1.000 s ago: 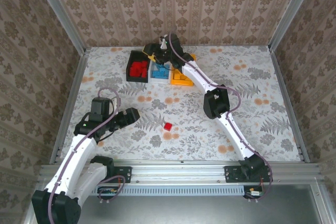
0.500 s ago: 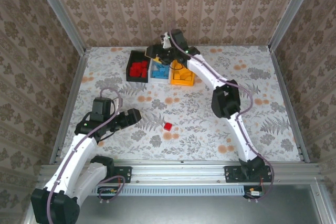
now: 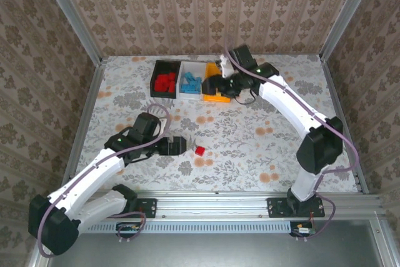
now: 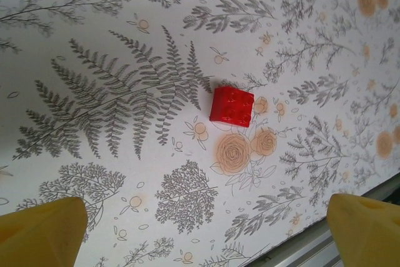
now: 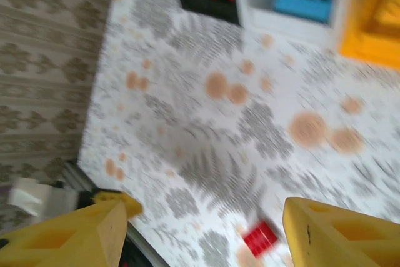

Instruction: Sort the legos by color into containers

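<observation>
Right now one loose red lego (image 3: 199, 151) sits on the tabletop's near half, roughly midway between the left and right edges.

Left fingers (image 3: 179, 146) are just beside it on its left, pointed at it, not touching. From the left wrist, the lego (image 4: 232, 105) lies straight ahead, a touch right of the midline between the fingers (image 4: 39, 231). They're spread wide with nothing between.

The lego looks near-square from above, so no real long axis. Its sides are skewed to the finger line, so I'd expect a small wrist roll before closing.

Left arm is clearly the nearer one.

Right fingers (image 3: 220, 83) are well apart from the lego, up at the far edge by the orange bin (image 3: 215, 97). The right wrist view is blurred but shows them apart and empty.

Far-edge row, left to right:
- black bin (image 3: 153, 83), holding reds
- white bin (image 3: 187, 97), holding blues
- orange bin

My read: the red goes far-left, to the black bin.
</observation>
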`<action>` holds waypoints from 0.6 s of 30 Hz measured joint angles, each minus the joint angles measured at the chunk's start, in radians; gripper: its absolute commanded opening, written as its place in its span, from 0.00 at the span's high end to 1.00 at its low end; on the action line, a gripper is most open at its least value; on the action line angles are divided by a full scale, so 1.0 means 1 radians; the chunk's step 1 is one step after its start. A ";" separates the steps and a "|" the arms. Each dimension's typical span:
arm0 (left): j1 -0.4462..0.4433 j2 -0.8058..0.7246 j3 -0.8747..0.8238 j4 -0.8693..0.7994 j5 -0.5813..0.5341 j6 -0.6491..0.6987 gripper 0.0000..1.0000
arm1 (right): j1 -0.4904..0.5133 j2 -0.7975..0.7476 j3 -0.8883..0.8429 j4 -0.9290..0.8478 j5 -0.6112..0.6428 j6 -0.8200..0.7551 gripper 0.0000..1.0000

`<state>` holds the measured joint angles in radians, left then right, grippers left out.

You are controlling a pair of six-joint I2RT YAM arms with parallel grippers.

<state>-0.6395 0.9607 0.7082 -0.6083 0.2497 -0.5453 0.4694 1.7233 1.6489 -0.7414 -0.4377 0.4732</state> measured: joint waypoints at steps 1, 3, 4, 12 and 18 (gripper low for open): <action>-0.017 0.011 0.006 0.002 -0.011 0.002 0.00 | -0.001 -0.024 -0.037 -0.016 0.016 -0.008 0.31; -0.057 0.043 0.018 0.004 -0.032 0.008 0.00 | -0.003 -0.082 -0.127 -0.051 0.053 -0.029 0.31; -0.076 0.061 0.026 0.005 -0.043 0.011 0.00 | -0.005 -0.107 -0.171 -0.059 0.066 -0.034 0.31; -0.220 0.255 0.150 -0.005 -0.146 0.068 0.00 | -0.008 -0.267 -0.465 -0.077 0.126 -0.051 0.31; -0.264 0.391 0.216 -0.013 -0.193 0.084 0.01 | -0.009 -0.337 -0.595 -0.060 0.143 -0.046 0.31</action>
<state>-0.9039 1.3521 0.9237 -0.6212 0.0563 -0.4618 0.4606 1.3865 1.0534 -0.8017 -0.2947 0.4271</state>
